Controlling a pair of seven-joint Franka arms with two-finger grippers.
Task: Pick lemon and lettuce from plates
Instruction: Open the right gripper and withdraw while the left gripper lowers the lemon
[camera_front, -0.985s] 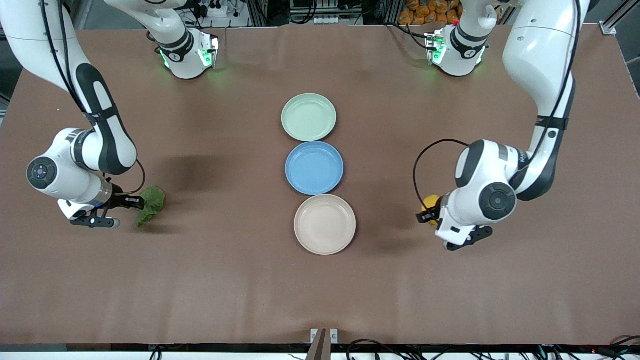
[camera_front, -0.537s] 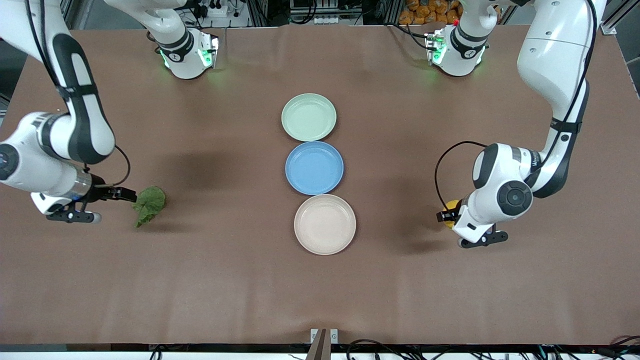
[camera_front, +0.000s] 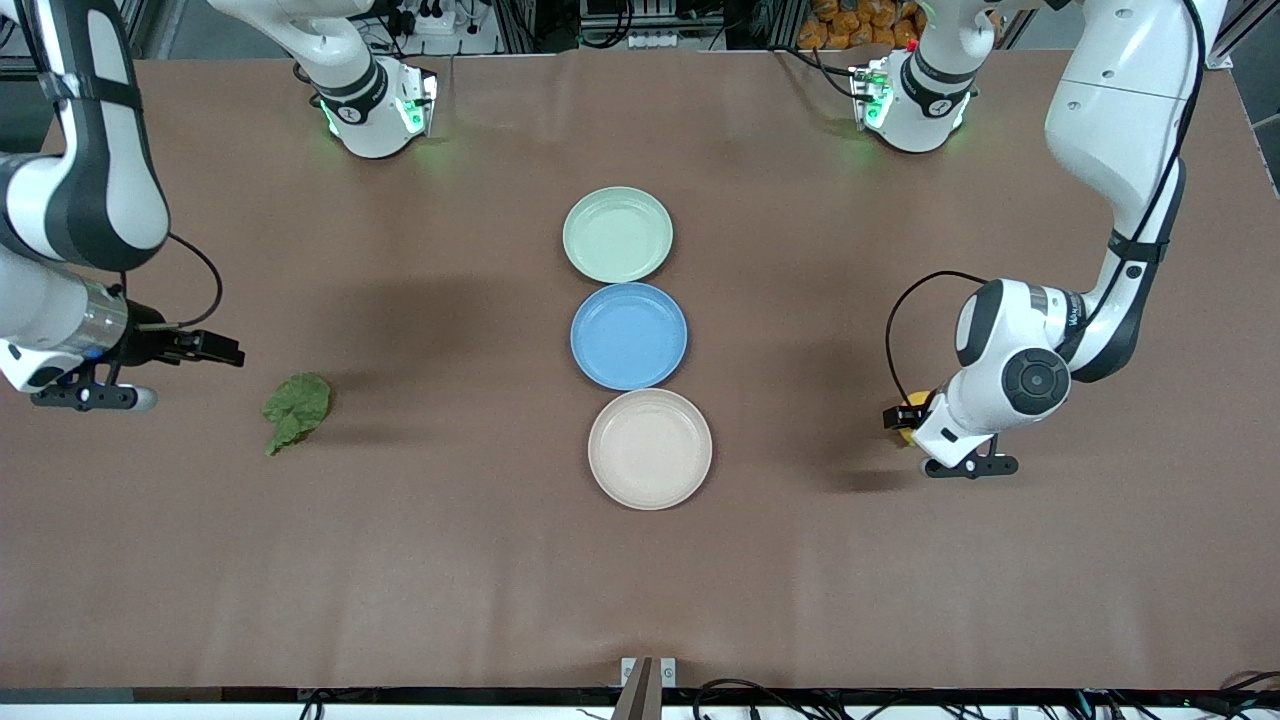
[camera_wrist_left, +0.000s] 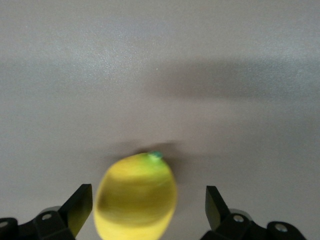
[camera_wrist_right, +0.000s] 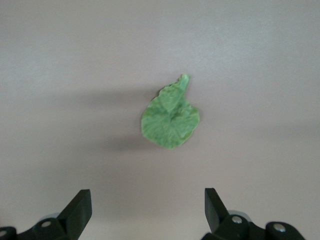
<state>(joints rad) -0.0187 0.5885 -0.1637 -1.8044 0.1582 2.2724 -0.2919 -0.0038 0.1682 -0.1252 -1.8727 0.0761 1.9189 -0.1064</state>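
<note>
Between the left pincer's (camera_wrist_left: 149, 205) spread fingers, the lemon (camera_wrist_left: 136, 196) lies on its side, green-tipped end away from the wrist.

Likely a lab: racks (camera_front: 640, 20), cables (camera_front: 760, 690).

Lettuce (camera_front: 296, 409): a dark green wrinkled leaf with a short stem, lying flat on the bare table toward the right arm's end, well apart from both plates. Lemon (camera_wrist_left: 136, 197): a bright yellow oval with a greenish tip, sitting on the table toward the left arm's end, mostly hidden in the front view. Pale green plate (camera_front: 617, 235) and beige plate (camera_front: 650, 449): round and shallow, sitting mid-table, the beige one nearer the front camera.
</note>
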